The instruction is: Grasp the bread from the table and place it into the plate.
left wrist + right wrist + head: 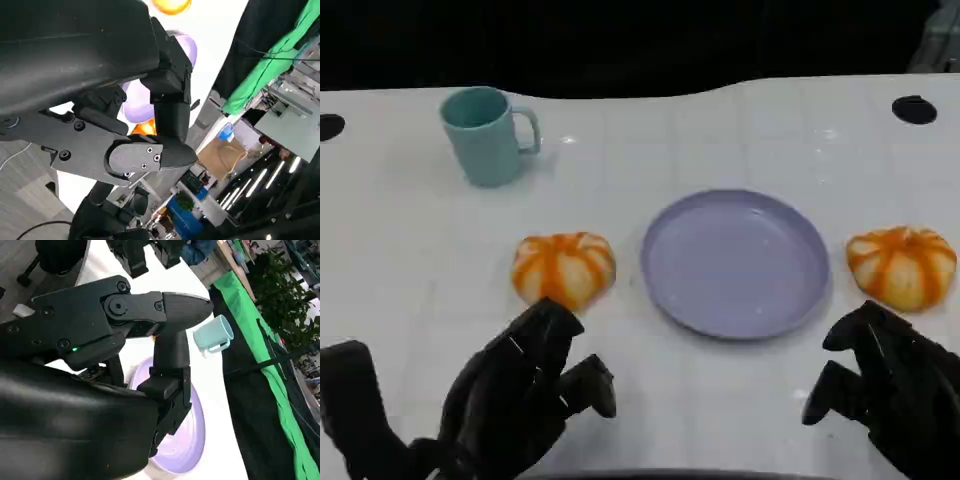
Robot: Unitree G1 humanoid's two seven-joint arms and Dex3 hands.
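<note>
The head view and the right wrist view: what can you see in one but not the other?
Just the head view: two orange-striped breads, one left of the plate and one right of it, plus the left hand, nearly closed.

Just the right wrist view: a green cloth beside the table and leafy plants.

Both: the purple plate, the teal mug, the white table and the right hand, holding nothing.
</note>
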